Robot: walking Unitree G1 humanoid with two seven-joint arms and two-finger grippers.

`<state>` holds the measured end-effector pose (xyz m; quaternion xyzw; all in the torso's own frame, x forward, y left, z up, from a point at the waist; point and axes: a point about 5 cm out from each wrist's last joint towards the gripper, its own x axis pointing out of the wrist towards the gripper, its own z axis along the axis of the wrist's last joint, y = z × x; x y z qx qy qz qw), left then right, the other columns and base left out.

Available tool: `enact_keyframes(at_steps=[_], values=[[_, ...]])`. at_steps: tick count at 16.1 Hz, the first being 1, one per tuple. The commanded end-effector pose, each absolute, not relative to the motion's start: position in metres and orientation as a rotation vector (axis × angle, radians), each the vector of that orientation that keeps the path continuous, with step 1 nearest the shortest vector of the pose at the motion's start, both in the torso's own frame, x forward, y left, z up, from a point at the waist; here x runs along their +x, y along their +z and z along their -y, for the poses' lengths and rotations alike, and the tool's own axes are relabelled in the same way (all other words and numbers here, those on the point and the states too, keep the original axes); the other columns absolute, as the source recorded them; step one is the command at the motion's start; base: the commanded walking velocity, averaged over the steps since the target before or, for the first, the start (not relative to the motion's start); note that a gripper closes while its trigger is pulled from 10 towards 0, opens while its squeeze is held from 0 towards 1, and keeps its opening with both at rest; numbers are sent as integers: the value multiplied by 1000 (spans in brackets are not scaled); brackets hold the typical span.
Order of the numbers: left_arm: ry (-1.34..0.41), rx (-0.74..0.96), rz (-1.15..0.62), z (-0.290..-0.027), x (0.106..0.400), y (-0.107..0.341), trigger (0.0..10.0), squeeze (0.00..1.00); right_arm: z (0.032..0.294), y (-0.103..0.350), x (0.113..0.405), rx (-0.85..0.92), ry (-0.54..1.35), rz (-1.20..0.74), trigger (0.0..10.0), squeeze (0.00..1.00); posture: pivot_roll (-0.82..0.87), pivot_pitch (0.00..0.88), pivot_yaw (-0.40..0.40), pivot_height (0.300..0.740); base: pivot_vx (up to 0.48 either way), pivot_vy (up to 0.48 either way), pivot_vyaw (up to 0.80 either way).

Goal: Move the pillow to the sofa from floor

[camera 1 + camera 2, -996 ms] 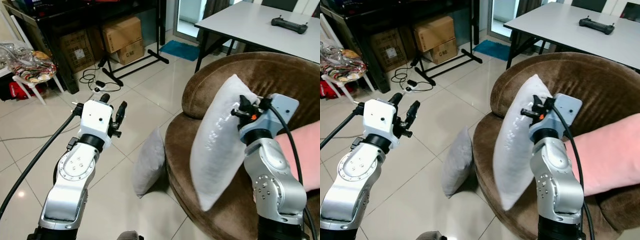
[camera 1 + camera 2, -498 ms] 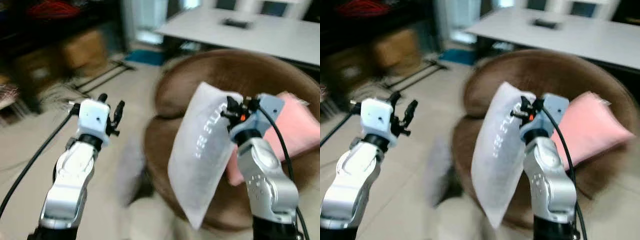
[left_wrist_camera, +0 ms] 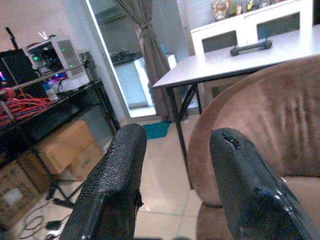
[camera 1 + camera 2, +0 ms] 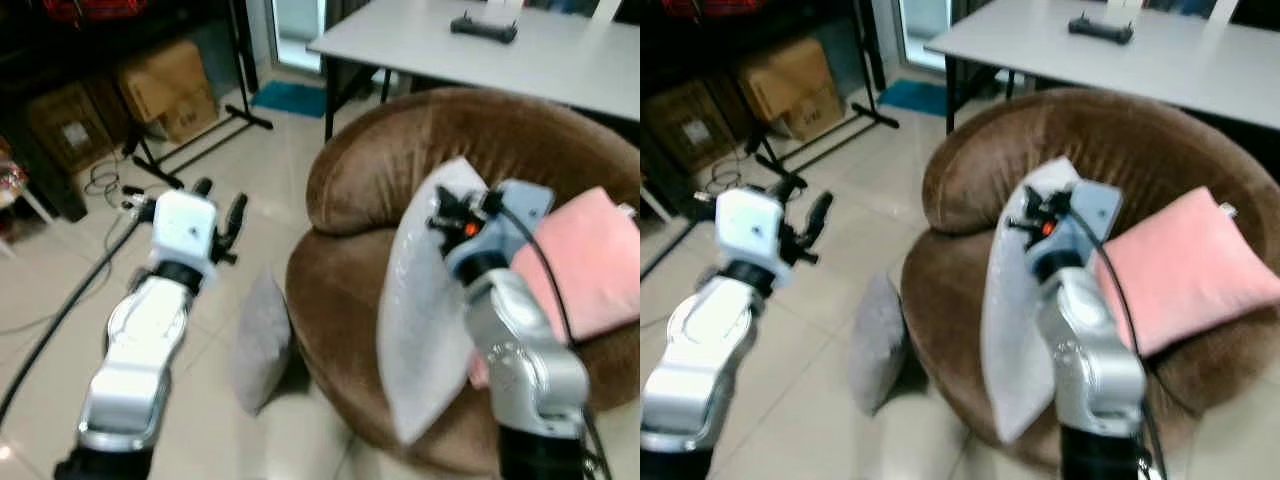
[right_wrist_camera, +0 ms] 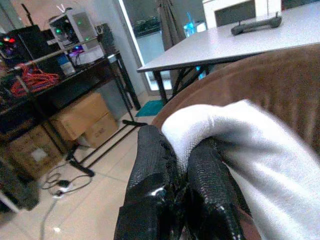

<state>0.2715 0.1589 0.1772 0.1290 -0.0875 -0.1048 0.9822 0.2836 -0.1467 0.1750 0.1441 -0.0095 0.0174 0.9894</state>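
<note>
A white pillow (image 4: 425, 310) hangs upright over the front of the round brown sofa (image 4: 420, 140). My right gripper (image 4: 447, 207) is shut on the pillow's top corner (image 5: 200, 125), above the seat. A grey pillow (image 4: 258, 340) leans against the sofa's base on the tiled floor. A pink pillow (image 4: 585, 262) lies on the seat at the right. My left gripper (image 4: 222, 205) is raised over the floor left of the sofa, open, with nothing between its fingers (image 3: 115, 185).
A white table (image 4: 500, 55) with a black controller (image 4: 484, 27) stands behind the sofa. Cardboard boxes (image 4: 170, 88) and a black stand's legs (image 4: 215, 130) lie at the back left, with cables (image 4: 100, 180) on the tiles.
The view has swung so the sofa sits more central and the pink pillow shows in full. My right gripper has kept its hold on the white pillow; the left gripper stays open.
</note>
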Motion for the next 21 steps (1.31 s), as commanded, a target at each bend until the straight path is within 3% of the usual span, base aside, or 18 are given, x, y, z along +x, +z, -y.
enact_keyframes(at_steps=[1,7,14,21], values=[[-197,273,165,-165,272,176,10000,0,140,193,284,308,80,106,10000,0,22,0,40,740,330,0,0],[-207,272,165,-164,271,175,10000,0,137,190,286,307,95,85,10000,0,23,0,36,740,328,0,-600],[-250,289,146,-159,267,170,10000,0,118,195,289,310,225,88,10000,0,28,0,33,740,132,0,0],[-410,396,8,-172,250,152,10000,0,81,215,331,387,361,100,10000,0,71,0,10,740,0,0,0]])
